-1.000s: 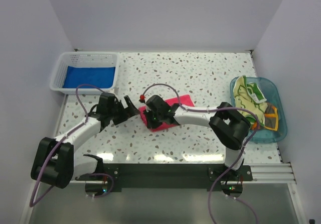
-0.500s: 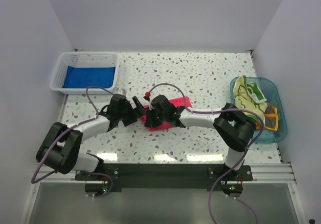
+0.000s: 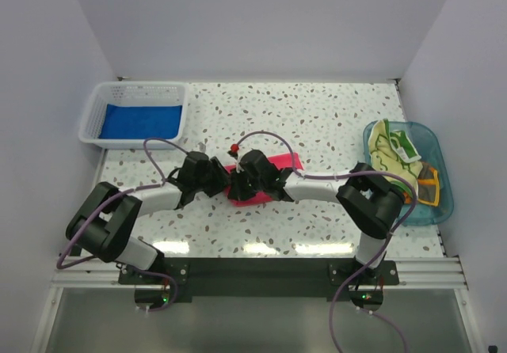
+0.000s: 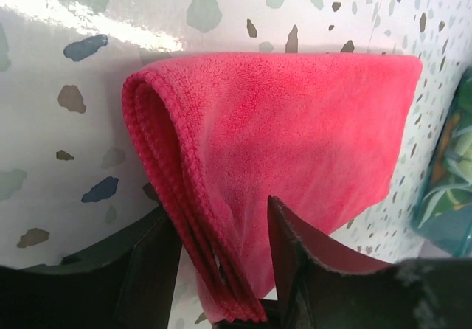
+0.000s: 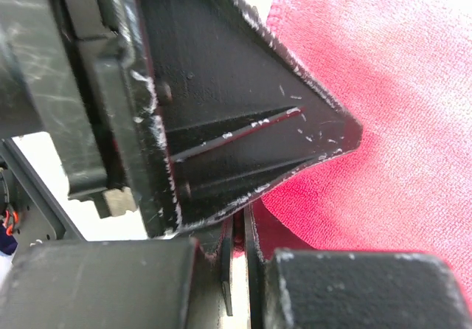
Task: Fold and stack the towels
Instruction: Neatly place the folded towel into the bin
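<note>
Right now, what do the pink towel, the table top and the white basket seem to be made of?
The pink towel: soft microfibre or terry cloth, probably; fuzzy pile, stitched edge. The table top: glossy speckled terrazzo-look surface, perhaps laminate; it reflects light. The white basket: moulded plastic, apparently; regular slots.

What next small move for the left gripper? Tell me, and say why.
Probably close the left gripper on the pink towel: its fingers straddle the folded edge, not yet clamped, while the right gripper appears to pinch the same towel beside it.
</note>
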Controlling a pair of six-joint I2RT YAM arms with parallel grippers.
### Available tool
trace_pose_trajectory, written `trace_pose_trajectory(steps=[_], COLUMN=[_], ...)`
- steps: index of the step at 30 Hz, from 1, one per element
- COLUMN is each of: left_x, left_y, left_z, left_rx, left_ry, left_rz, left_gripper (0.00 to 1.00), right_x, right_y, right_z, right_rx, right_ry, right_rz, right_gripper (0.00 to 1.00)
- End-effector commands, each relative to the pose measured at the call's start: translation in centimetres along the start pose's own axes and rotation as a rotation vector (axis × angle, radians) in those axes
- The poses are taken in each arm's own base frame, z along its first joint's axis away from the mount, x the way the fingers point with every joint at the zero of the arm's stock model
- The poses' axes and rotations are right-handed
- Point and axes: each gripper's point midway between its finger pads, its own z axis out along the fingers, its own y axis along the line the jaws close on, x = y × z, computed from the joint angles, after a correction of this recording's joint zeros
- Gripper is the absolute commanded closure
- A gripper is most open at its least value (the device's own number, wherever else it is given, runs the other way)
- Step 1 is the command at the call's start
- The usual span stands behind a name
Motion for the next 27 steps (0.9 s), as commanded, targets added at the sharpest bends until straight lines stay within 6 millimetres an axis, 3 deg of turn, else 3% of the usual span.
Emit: trace_pose_trajectory(steps=[1, 6, 7, 9, 10, 11, 12, 17, 18, 19, 20, 21, 24, 25, 26, 27], left_x=[1.9, 1.4, 1.1, 0.8, 0.3, 0.0, 0.1, -3.8, -4.1, -6.4, -7.3, -8.9, -11.8, -14.1, -15.2, -17.1], left_y=[3.1, 3.3, 3.3, 3.4, 3.1, 2.9, 3.1, 2.3, 2.6, 1.2, 1.2, 0.0, 0.2, -1.4, -1.1, -2.3], left_z=[0.3, 0.2, 0.1, 0.0, 0.0, -0.1, -0.2, -0.5, -0.8, -1.0, -0.8, -1.1, -1.4, -1.9, -1.8, -2.5], left_rx=[-0.096, -0.115, -0.119, -0.138, -0.139, -0.141, -0.156, -0.258, -0.302, -0.312, -0.344, -0.354, -0.438, -0.439, -0.468, -0.471], left_ry=[0.032, 0.009, -0.001, -0.004, -0.017, -0.02, -0.01, -0.085, -0.075, -0.125, -0.13, -0.141, -0.158, -0.205, -0.21, -0.233], left_rz=[-0.025, -0.01, 0.008, 0.03, 0.06, 0.076, 0.093, 0.247, 0.273, 0.328, 0.352, 0.402, 0.447, 0.479, 0.484, 0.508], left_gripper=[0.47, 0.71, 0.8, 0.89, 1.0, 1.0, 1.0, 1.0, 1.0, 1.0, 1.0, 1.0, 1.0, 1.0, 1.0, 1.0], right_x=[-2.0, -1.9, -1.8, -1.7, -1.8, -1.7, -1.8, -2.1, -2.8, -2.9, -2.6, -3.2, -2.4, -2.6, -1.7, -1.4], right_y=[1.7, 1.5, 1.4, 1.3, 1.3, 1.2, 1.3, -0.1, -0.2, -0.6, -1.6, -1.8, -3.4, -3.5, -4.0, -4.3], right_z=[-0.7, -0.6, -0.6, -0.6, -0.6, -0.6, -0.9, -2.9, -3.8, -4.4, -5.0, -6.2, -8.1, -9.1, -9.8, -10.2], right_rx=[-0.065, -0.057, -0.055, -0.051, -0.05, -0.048, -0.044, 0.057, 0.075, 0.099, 0.143, 0.155, 0.223, 0.232, 0.256, 0.264], right_ry=[-0.069, -0.065, -0.063, -0.06, -0.061, -0.058, -0.055, -0.045, -0.062, -0.063, -0.049, -0.065, -0.032, -0.039, -0.013, -0.002], right_rz=[0.002, 0.0, 0.0, -0.001, -0.003, -0.004, -0.008, -0.064, -0.075, -0.094, -0.098, -0.114, -0.144, -0.156, -0.166, -0.181], right_gripper=[1.0, 1.0, 1.0, 0.93, 0.87, 0.71, 0.65, 0.32, 0.18, 0.14, 0.09, 0.03, 0.01, 0.01, 0.01, 0.01])
